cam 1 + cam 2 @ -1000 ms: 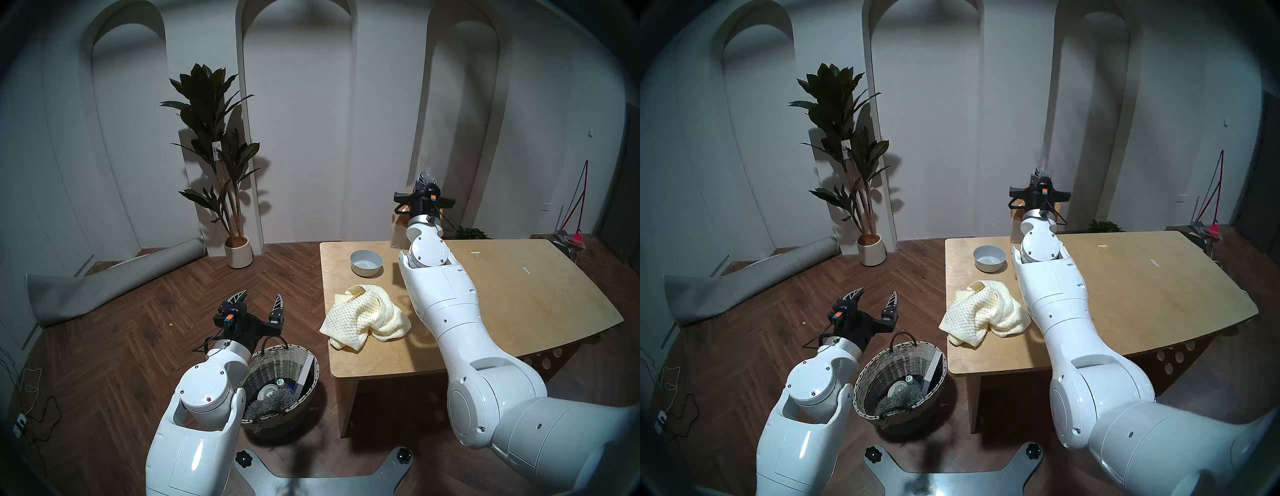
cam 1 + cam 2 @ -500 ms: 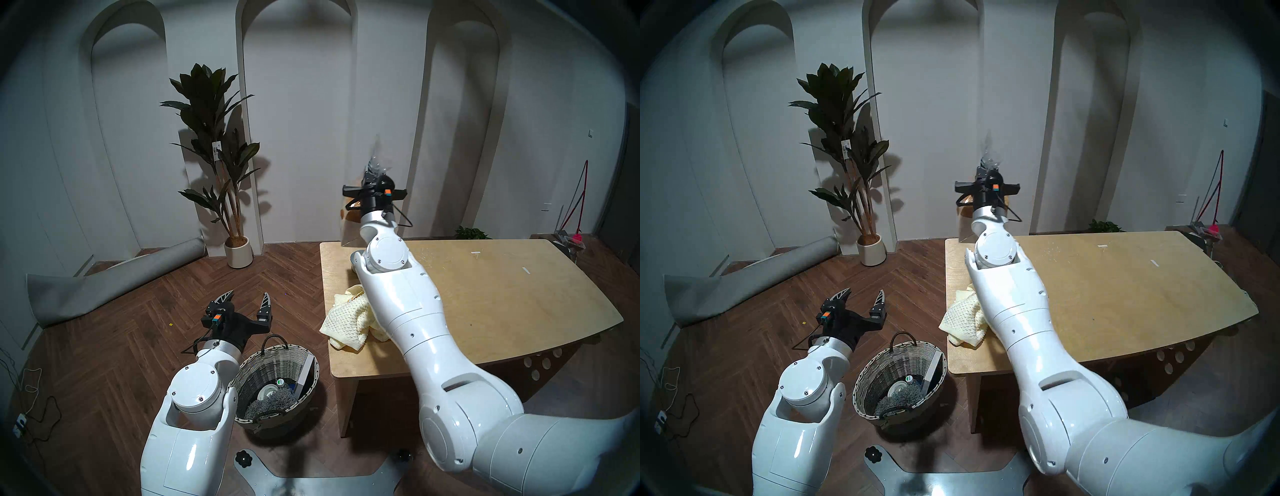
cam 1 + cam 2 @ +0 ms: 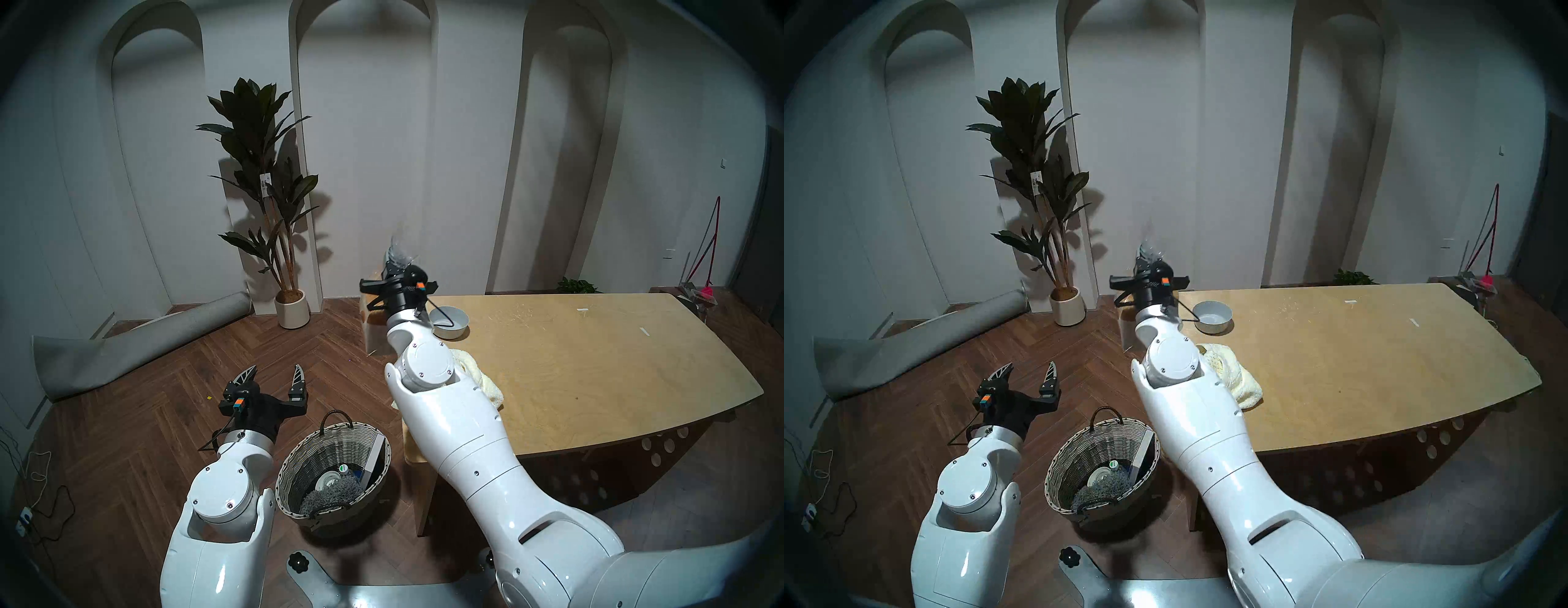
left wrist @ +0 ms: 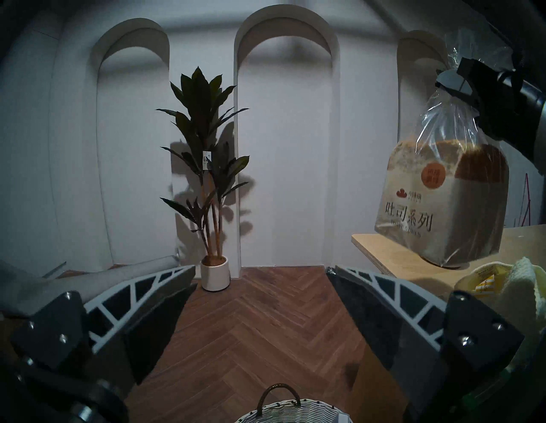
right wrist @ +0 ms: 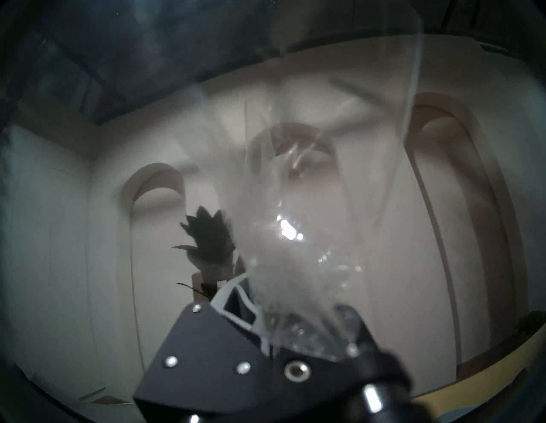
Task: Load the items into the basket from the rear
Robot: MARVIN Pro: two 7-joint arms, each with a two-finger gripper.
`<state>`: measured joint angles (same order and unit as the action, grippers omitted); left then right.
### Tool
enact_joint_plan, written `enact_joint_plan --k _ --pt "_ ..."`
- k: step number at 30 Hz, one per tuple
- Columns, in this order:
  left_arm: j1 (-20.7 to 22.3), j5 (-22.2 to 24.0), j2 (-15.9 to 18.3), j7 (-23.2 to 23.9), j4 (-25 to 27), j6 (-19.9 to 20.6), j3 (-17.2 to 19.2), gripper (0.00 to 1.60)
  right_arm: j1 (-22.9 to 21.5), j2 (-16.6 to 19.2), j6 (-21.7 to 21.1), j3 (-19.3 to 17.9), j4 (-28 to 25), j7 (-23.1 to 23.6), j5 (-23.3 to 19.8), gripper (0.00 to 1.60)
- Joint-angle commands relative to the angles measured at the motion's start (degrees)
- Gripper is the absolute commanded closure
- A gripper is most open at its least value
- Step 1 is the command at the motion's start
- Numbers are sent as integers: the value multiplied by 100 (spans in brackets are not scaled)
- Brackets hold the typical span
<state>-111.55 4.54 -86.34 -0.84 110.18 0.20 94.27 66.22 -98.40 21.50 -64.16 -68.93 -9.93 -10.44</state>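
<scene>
My right gripper (image 3: pixel 394 265) is shut on the gathered top of the clear bag holding the brown bread loaf (image 4: pixel 443 201). The loaf hangs by the table's far left corner, partly hidden behind the wrist in the head view (image 3: pixel 373 322). The wicker basket (image 3: pixel 335 437) stands on the floor left of the table. The pale bowl (image 3: pixel 449 322) and the cream towel (image 3: pixel 479 373) lie on the table, the towel partly hidden by my right arm. My left gripper (image 3: pixel 275 375) is open and empty over the floor, behind and left of the basket.
The basket holds a grey shaggy cloth (image 3: pixel 335 494), a flat white box (image 3: pixel 375 458) and a small round white thing. The wooden table (image 3: pixel 594 382) is on the right. A potted plant (image 3: pixel 290 305) and a rolled grey mat (image 3: pixel 140 348) are at the back left.
My right arm has swung left and lower with the bread, from behind the table's rear edge to its far left corner. My left arm has drawn left, away from the basket.
</scene>
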Motion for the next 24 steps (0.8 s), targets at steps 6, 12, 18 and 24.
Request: enact_joint_plan --k 6,12,18,24 --pt "-135 -55 -28 -64 247 -259 5 0 -465 -469 -9 698 641 -726 -385 160" --pt "-187 -312 -18 -256 305 -299 11 0 -720 -717 -416 753 1271 -1112 -769 160" --pt "-213 -288 -60 -333 349 -354 73 0 -986 -954 -580 835 1727 -1258 -862 160" --pt "-174 -326 -89 -415 338 -388 80 0 -1131 -1105 -651 955 2069 -1330 -912 160"
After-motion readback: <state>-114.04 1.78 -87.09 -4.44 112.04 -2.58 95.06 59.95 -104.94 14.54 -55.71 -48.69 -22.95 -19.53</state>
